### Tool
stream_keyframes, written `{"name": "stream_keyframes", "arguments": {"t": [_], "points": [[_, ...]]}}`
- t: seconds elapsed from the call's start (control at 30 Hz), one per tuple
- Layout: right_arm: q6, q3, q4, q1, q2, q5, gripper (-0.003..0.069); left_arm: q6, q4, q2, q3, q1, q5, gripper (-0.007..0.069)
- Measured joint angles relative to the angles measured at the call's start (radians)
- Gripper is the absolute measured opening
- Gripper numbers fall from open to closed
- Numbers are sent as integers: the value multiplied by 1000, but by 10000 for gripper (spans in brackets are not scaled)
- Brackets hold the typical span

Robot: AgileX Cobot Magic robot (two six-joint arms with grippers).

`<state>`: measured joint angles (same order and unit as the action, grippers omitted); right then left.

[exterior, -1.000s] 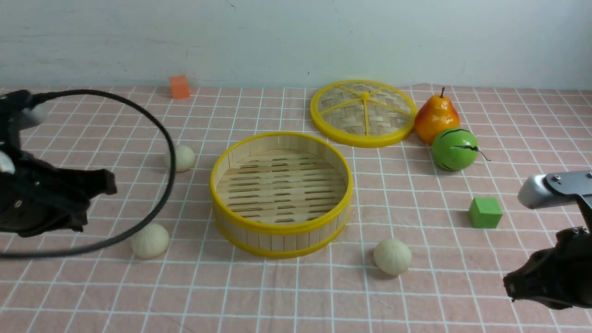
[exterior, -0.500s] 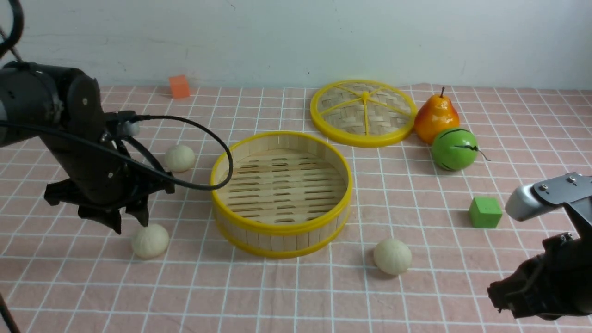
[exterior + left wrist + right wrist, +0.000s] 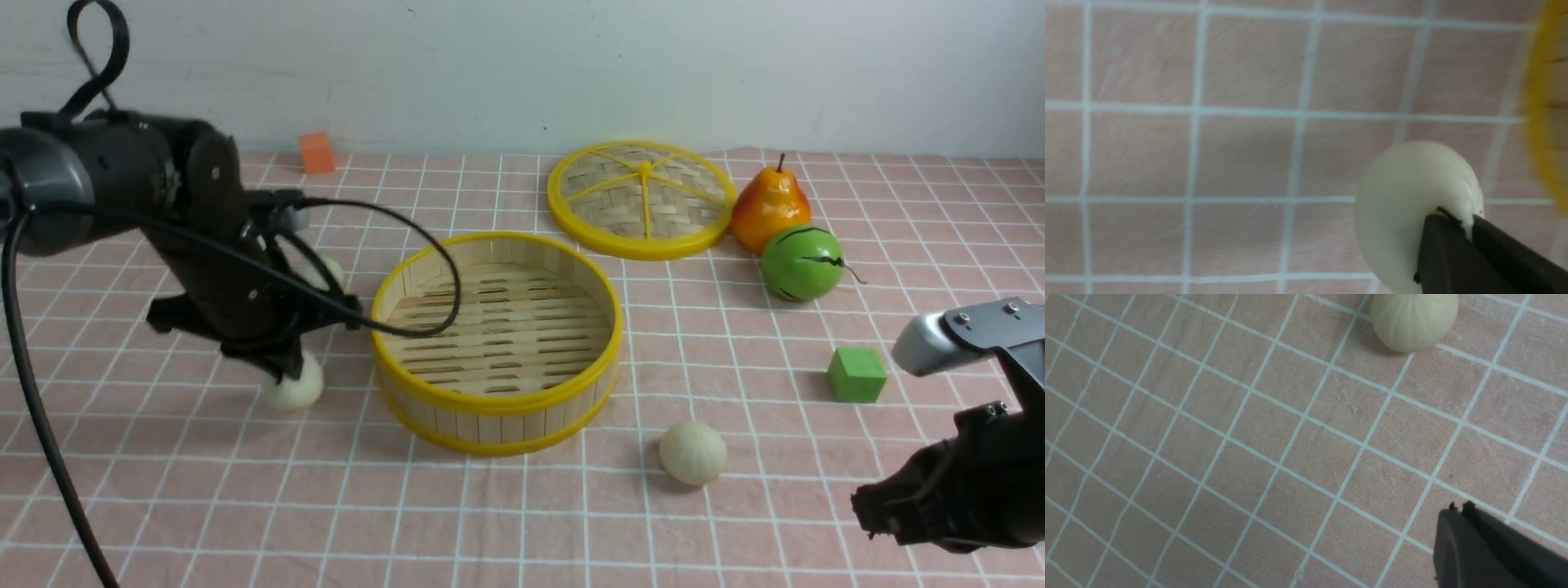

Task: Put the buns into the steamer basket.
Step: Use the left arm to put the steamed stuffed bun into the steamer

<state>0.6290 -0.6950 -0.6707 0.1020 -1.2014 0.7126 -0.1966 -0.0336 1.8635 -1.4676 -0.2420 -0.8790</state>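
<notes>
The left hand [image 3: 284,374] pinches one bun [image 3: 297,394] beside the steamer basket [image 3: 496,400]. The right hand [image 3: 870,513], closed and empty, hangs near another bun [image 3: 692,453].

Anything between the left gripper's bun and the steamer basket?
No separate object. The bun, held by the left gripper, is beside the steamer basket, whose wall it must clear; the arm's black cable loops over that rim.

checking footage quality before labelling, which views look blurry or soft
Left wrist view: soft, held bun and basket rim smeared. Right wrist view: sharp, loose bun ridges clear. Front view: crisp, even light, faint shadows.
</notes>
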Motion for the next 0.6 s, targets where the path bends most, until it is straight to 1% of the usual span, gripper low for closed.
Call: {"name": "stream_keyframes", "arguments": {"t": [0.03,0.07,0.1,0.17,0.3,0.37,0.43,0.5,0.6], "points": [[0,0,0,0,0,-3,-1,8,-18,-7,-62,-31,-18,-12],[0,0,0,0,0,-4,0,9,-21,-8,-72,-36,-21,-12],[0,0,-1,0,0,-7,0,15,-33,-9,-152,-70,-22,-12],[0,0,-2,0,0,-8,0,17,-41,5,-233,-114,-5,-12],[0,0,-17,0,0,-6,3,19,-39,96,-314,-144,76,-9],[0,0,-24,0,0,-1,4,17,-33,159,-331,-144,123,12],[0,0,-27,0,0,5,7,6,-24,218,-334,-144,141,59],[2,0,-27,0,0,7,10,-15,-19,270,-334,-143,143,124],[2,0,-27,0,0,8,10,-46,-15,300,-334,-143,148,266]]}}
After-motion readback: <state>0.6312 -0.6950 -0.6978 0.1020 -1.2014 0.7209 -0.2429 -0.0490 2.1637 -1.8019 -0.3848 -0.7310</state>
